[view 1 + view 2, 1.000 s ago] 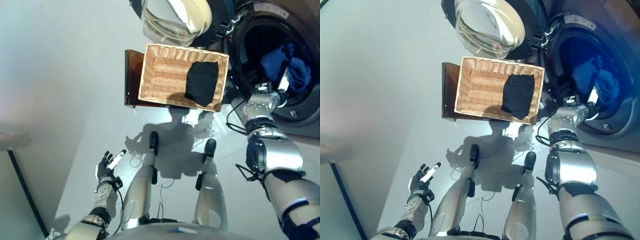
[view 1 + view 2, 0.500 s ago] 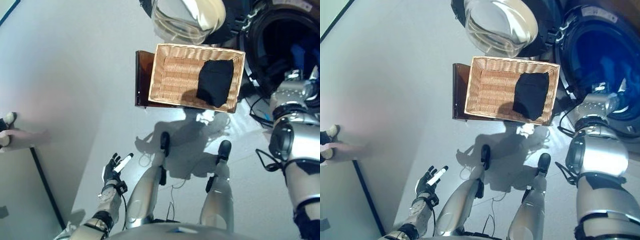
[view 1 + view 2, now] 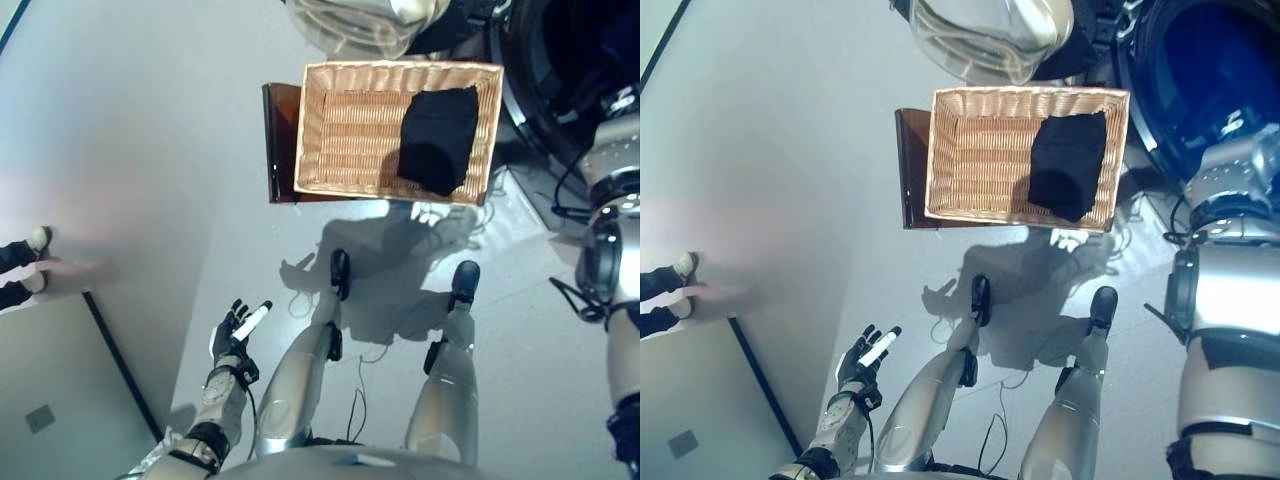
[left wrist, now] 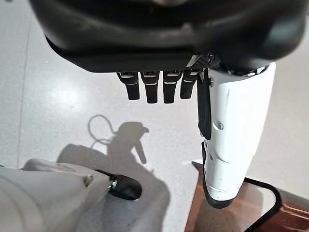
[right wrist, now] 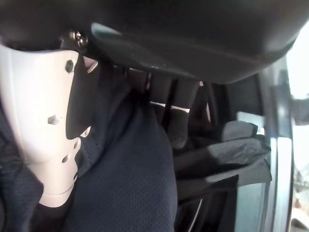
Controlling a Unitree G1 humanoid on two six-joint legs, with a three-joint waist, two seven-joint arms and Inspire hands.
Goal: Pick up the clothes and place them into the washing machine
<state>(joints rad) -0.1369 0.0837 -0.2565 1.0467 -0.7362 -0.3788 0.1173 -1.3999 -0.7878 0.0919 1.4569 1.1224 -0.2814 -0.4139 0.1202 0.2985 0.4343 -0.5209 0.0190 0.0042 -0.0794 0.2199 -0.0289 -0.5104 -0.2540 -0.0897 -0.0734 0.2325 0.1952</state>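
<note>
**Right hand inside the drum, black garment waiting in the basket**

Far left in the head views, a person's shoes show at mid-edge on the floor. Lower left, the left hand hangs idle with fingers straight and relaxed, holding nothing. Upper centre, a wicker basket sits on a dark brown stand; a folded black garment lies in its right end. Above it hangs the washing machine door, swung open. Upper right, the right arm reaches into the washing machine drum. Its wrist view shows the right hand against dark blue cloth, with fingers and thumb partly buried in the cloth; whether they grip it I cannot tell.
</note>
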